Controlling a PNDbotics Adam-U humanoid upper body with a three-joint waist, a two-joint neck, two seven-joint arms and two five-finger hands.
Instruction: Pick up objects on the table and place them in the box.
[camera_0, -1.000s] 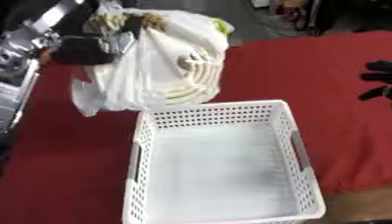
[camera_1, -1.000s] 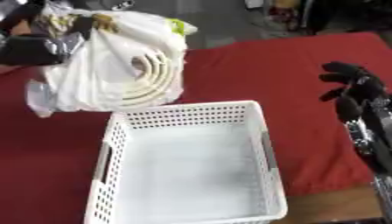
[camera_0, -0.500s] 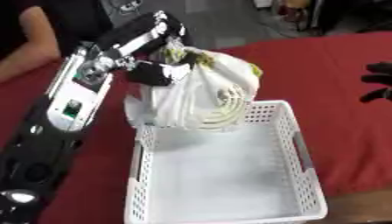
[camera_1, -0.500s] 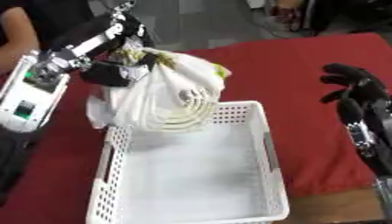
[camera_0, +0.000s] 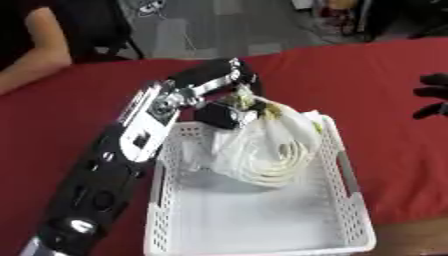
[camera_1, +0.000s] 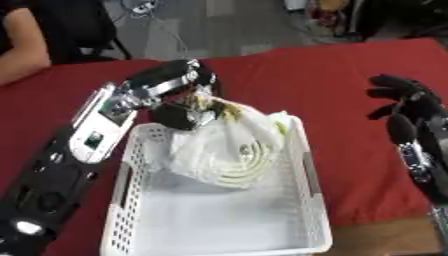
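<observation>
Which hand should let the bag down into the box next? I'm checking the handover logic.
Left. The left hand already grips the white bag by its gathered top, over the far end of the white box. The right hand is open, off to the side over the red cloth.

One white bag (camera_0: 267, 150), one white basket (camera_0: 350, 200), two robot hands.

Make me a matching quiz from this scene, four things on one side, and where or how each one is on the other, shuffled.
Things:
1. white plastic bag
2. left hand
3. right hand
4. white basket

States:
A. idle, fingers spread, at the right edge
B. sits on the red cloth
C. lowered into the basket's far end
D. curled round the bag's top

Pairs: 1-C, 2-D, 3-A, 4-B
</observation>
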